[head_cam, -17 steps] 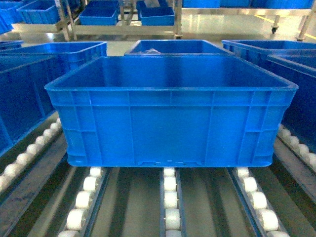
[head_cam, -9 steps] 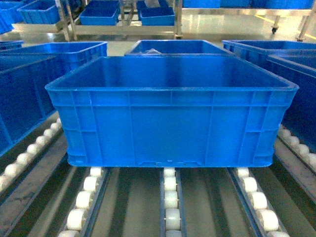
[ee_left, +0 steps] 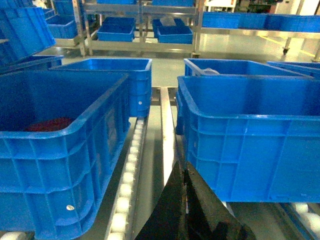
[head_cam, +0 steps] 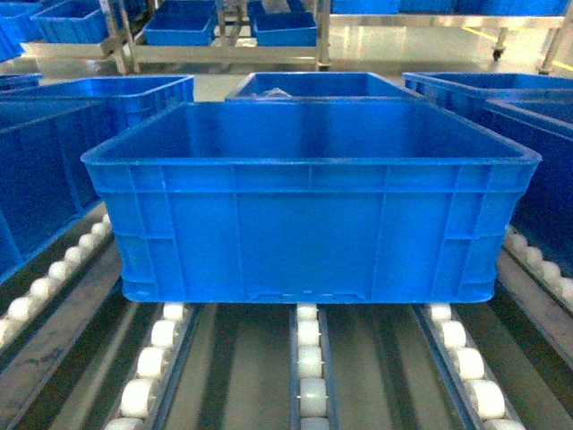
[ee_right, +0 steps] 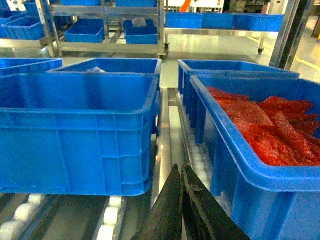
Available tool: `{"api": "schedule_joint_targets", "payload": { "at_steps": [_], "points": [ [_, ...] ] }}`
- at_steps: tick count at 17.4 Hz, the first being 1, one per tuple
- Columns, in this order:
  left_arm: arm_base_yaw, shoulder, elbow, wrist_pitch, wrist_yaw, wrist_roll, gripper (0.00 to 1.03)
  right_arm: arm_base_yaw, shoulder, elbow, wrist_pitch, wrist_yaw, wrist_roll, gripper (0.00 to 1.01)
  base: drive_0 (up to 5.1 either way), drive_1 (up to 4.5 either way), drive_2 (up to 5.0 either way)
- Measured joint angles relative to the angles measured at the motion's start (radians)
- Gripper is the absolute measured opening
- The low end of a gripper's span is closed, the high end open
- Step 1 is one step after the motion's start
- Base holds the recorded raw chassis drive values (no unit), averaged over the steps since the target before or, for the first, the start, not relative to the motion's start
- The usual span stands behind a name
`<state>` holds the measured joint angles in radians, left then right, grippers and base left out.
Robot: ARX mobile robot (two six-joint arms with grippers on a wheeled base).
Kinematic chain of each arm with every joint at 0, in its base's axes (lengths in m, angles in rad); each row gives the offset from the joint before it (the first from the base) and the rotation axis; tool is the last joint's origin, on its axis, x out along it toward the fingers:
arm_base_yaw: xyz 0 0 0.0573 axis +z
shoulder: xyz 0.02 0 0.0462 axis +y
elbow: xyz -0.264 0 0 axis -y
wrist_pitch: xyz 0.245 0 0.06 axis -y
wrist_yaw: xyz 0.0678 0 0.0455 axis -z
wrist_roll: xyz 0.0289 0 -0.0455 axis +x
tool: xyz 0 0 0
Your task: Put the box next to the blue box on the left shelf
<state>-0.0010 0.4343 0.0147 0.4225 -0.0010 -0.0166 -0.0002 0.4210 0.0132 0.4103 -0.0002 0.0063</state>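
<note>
Only the wrist views show each pincer, left (ee_left: 186, 200) and right (ee_right: 181, 200), pressed together beside the box (head_cam: 309, 206) on the left shelf (head_cam: 309, 367); red material (ee_right: 270, 125) fills a neighbouring crate (ee_right: 240, 165).

Bright, even overhead light; pale glare streaks the polished floor (head_cam: 403, 45) behind the box (head_cam: 309, 224). Soft sheen lies on the box's inner floor, shadow beneath its base. All views are slightly soft and grainy, blues oversaturated
</note>
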Motion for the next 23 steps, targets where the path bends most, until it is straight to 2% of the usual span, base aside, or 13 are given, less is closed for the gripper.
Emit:
{"api": "schedule_joint_targets", "payload": {
  "at_steps": [3,12,13,14,18,23],
  "points": [
    [0.000,-0.042,0.000,-0.033,0.000,0.000,0.02,0.000,-0.048,0.000,-0.030,0.000,0.000,0.02,0.0,0.00,0.0],
    [0.000,-0.256,0.000,-0.245,0.000,0.000,0.02,0.000,-0.249,0.000,-0.238,0.000,0.000,0.02,0.0,0.00,0.0],
    [0.000,-0.297,0.002,-0.299,0.000,0.000,0.02,0.000,-0.336,0.000,-0.377,-0.003,0.000,0.02,0.0,0.00,0.0],
    [0.000,-0.409,0.001,-0.433,0.000,0.000,0.02,0.000,-0.420,0.000,-0.409,0.000,0.000,0.02,0.0,0.00,0.0],
    [0.000,-0.428,0.001,-0.428,0.000,0.000,0.02,0.000,-0.417,0.000,-0.417,0.000,-0.002,0.03,0.0,0.00,0.0],
    [0.000,-0.428,0.001,-0.427,0.000,0.000,0.67,0.000,-0.417,0.000,-0.415,0.000,-0.001,0.66,0.0,0.00,0.0]
  ]
}}
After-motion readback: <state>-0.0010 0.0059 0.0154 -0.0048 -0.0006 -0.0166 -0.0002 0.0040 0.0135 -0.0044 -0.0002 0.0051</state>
